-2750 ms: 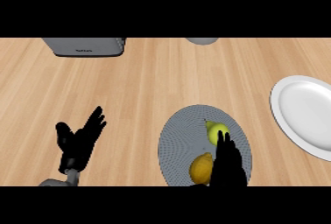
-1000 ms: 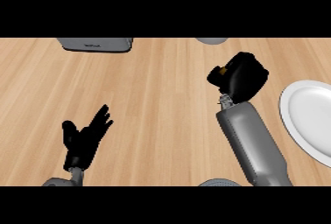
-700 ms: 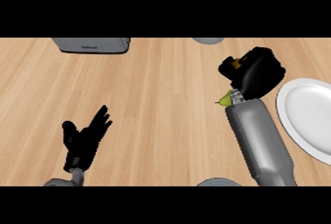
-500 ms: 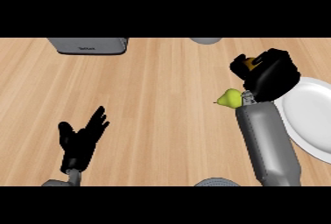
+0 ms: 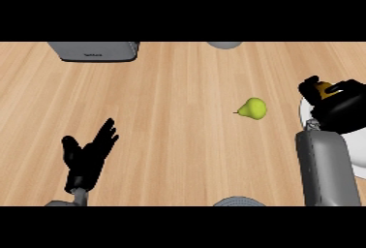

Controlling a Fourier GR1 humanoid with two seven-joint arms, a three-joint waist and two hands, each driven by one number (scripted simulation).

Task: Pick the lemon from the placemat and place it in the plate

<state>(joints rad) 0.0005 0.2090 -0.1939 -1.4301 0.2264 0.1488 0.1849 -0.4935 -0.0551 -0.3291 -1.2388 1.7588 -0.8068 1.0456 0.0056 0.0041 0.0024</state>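
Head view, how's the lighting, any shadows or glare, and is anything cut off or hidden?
Head view: the light is even, with no glare on the wooden counter; no distinct shadow shows under the pear; the right hand and its forearm cover most of the plate; the grey appliance is cut off at the top.

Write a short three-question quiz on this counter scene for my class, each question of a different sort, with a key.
1. True or false: the right hand is curled round a yellow-orange fruit.
2. Where does the green pear lie?
A. on the plate
B. on the bare wooden counter
C. in the left hand
3. Fill in: the left hand rests ____, holding nothing.

Key: 1 true. 2 B; the pear lies on the counter, left of the white plate. 3 open.
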